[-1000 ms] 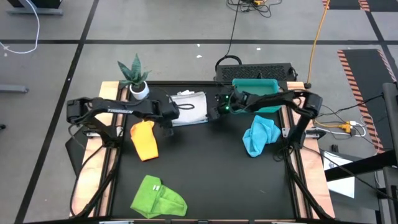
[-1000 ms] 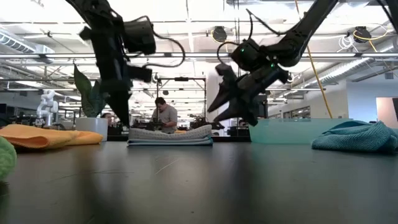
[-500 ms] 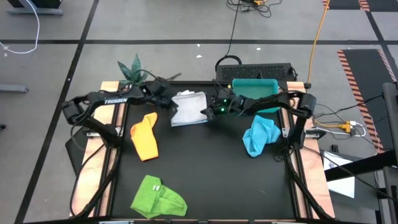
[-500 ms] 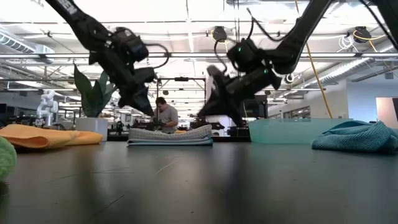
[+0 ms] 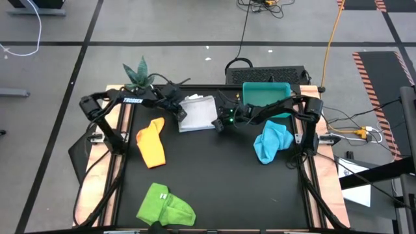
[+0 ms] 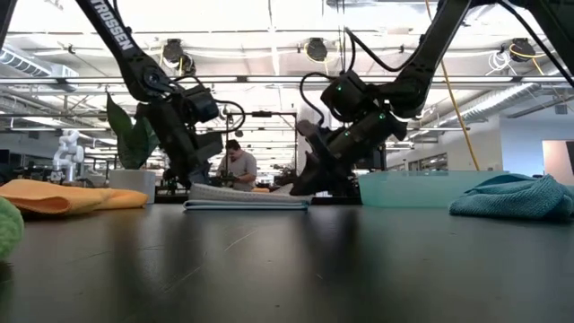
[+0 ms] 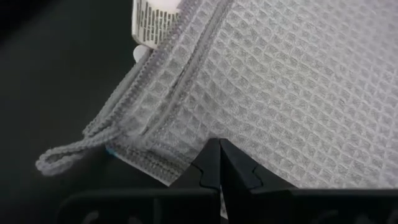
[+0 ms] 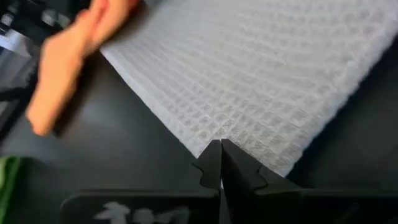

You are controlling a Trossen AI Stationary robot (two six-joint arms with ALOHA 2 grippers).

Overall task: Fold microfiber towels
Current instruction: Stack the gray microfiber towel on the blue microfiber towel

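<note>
- Two grippers meet at one white-grey towel (image 5: pixel 198 112) lying flat at the far middle of the desk (image 5: pixel 214 175).
- The left gripper (image 5: pixel 179 112) is at the towel's left edge, jaws pressed together and resting on top of the towel near a corner; in the left wrist view a loop (image 7: pixel 59 157) and a label (image 7: pixel 155 18) hang off that corner.
- The right gripper (image 5: pixel 221 123) is at the towel's near right corner, jaws pressed together on its edge.
- The teal tray (image 5: pixel 266 91) sits just behind the right gripper's arm.
- The turquoise towel (image 5: pixel 271 142) lies crumpled near the right gripper, toward the desk's right side.
- The orange towel (image 5: pixel 151 143) lies near the left gripper, on its near side.
- The lime green towel (image 5: pixel 165 207) lies well apart from both, at the desk's near edge.
- A potted plant (image 5: pixel 138 75) stands just behind the left gripper.
</note>
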